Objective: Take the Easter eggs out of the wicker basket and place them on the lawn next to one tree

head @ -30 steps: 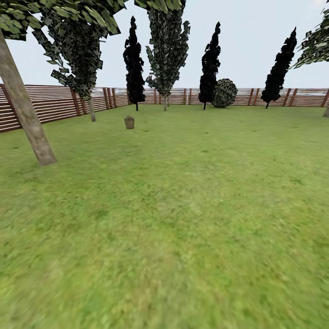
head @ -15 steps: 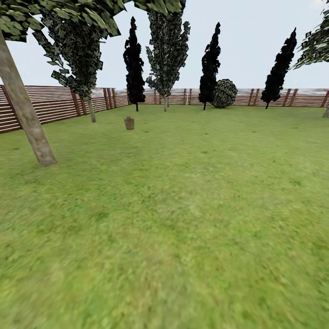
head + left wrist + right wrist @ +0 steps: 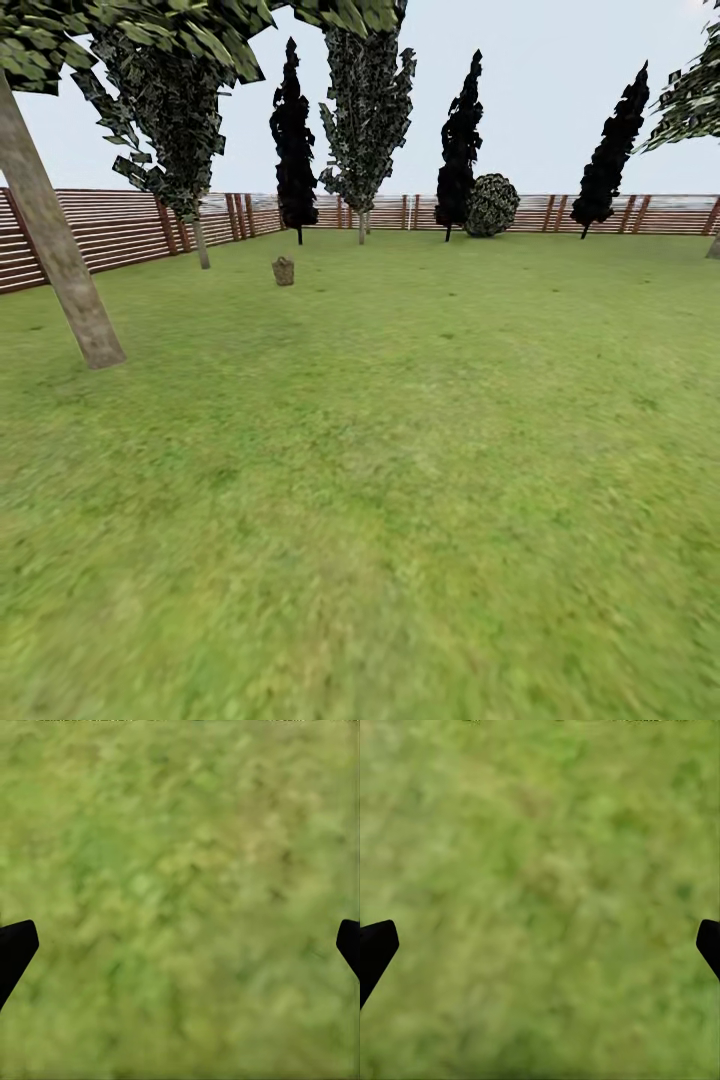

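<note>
Presently the wicker basket (image 3: 283,271) stands far off on the lawn (image 3: 400,480), well beyond the tree (image 3: 60,260); left fingers (image 3: 15,949) and right fingers (image 3: 375,949) spread, empty. Risk: eggs unverifiable at range; approach could overshoot and topple it

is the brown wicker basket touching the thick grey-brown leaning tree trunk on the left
Apart. In the head view the small brown woven wicker basket stands alone far out on the green lawn, with a wide strip of grass between it and the thick grey-brown leaning tree trunk.
</note>
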